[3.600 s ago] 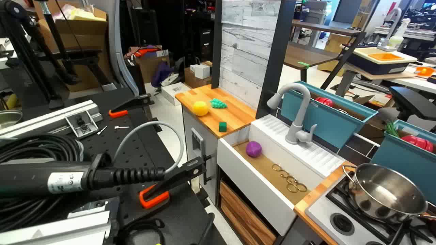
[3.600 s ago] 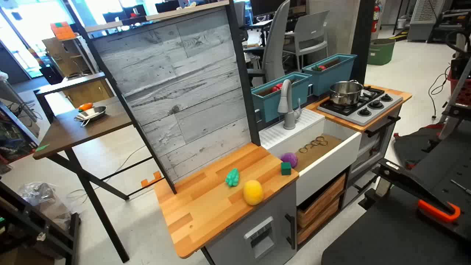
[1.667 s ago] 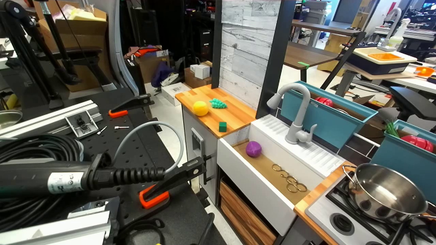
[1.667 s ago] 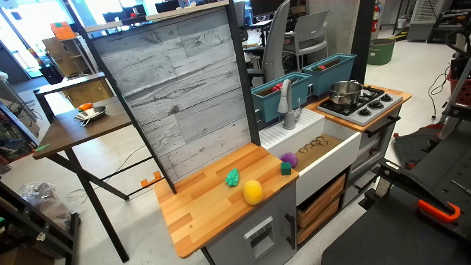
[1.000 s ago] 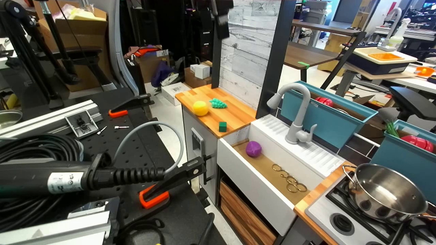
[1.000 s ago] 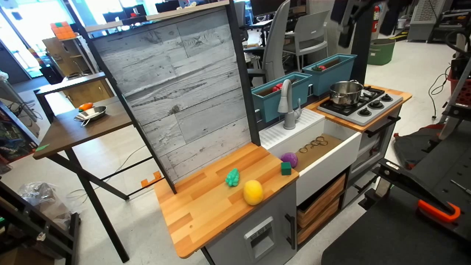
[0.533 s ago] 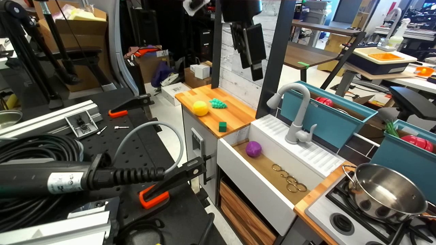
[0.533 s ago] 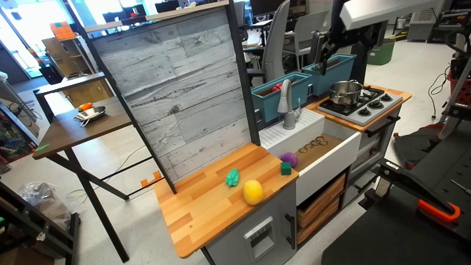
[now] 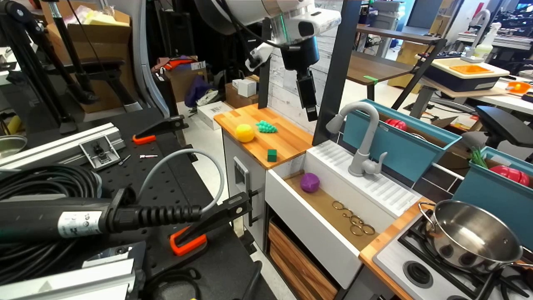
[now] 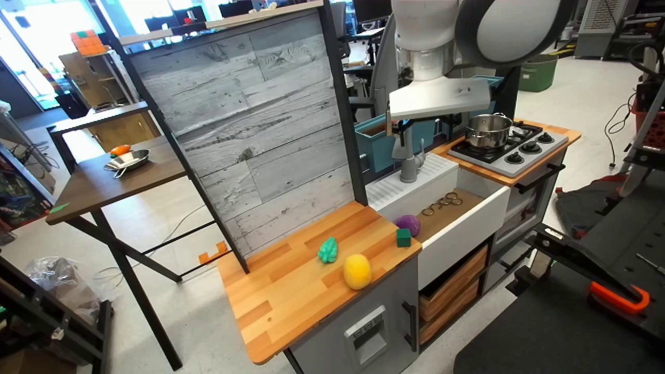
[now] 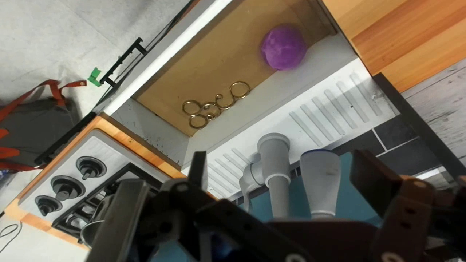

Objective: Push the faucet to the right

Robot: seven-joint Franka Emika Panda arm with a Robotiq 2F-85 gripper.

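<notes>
Below the spread fingers (image 11: 198, 167), a wooden tabletop (image 9: 287, 137) borders the open white sink (image 9: 314, 229); near the fingers (a gap shows) stands the gooseneck faucet (image 9: 367, 138).

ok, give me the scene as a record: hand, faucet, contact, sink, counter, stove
hand: open, pointing down, nothing gripped
faucet: grey, upright on the white ledge beside the sink, arching toward the counter
contact: none; hand and faucet show apart in an exterior view
sink: purple ball and linked gold rings inside
counter: yellow rounded toy, green grape-like toy, green cube
stove: shiny steel pot on top
</notes>
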